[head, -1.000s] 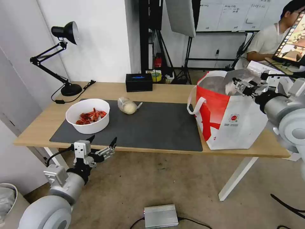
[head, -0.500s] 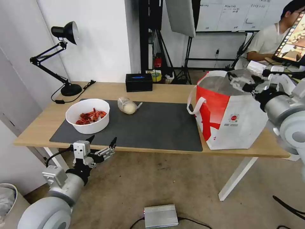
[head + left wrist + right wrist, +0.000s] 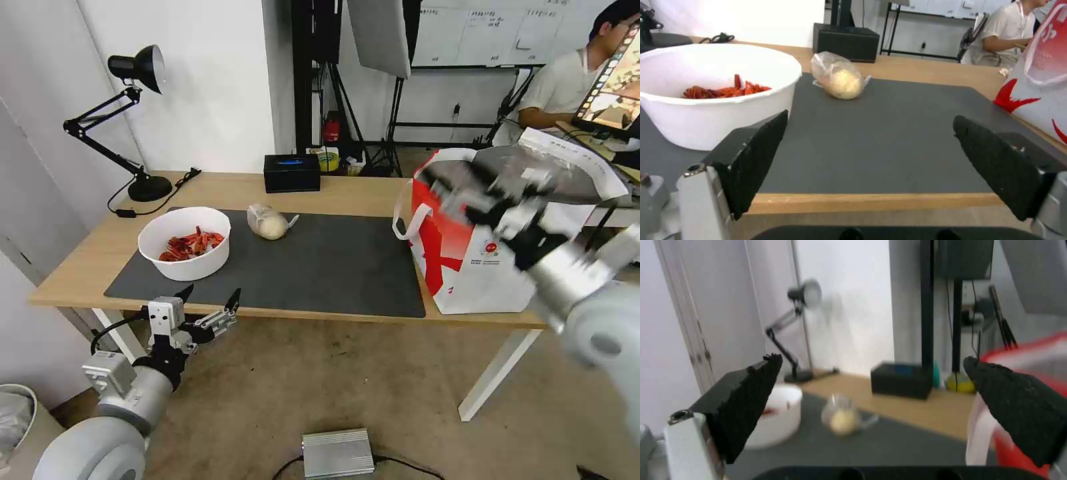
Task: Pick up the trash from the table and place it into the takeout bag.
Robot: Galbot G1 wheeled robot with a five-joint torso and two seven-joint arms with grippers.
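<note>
Your right tool (image 3: pixel 497 200), jaws apart and empty, is moving by the white-and-red foil-lined takeout bag (image 3: pixel 467 267) at 3 o'clock. Left tool (image 3: pixel 207 313), jaws apart, waits at 7. On the dark grey mat, the white round bowl of red scraps (image 3: pixel 185 242) and knotted clear bag with pale lump (image 3: pixel 268 221) need fetching next.

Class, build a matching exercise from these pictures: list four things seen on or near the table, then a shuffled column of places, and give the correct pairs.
Things:
1. white bowl of red scraps
2. knotted clear bag
3. takeout bag
4. left gripper

Places:
A. open, low before the table's front edge
B. table's right end
C. mat's left end
D. mat's far edge, right of the bowl

Pairs: 1-C, 2-D, 3-B, 4-A
</note>
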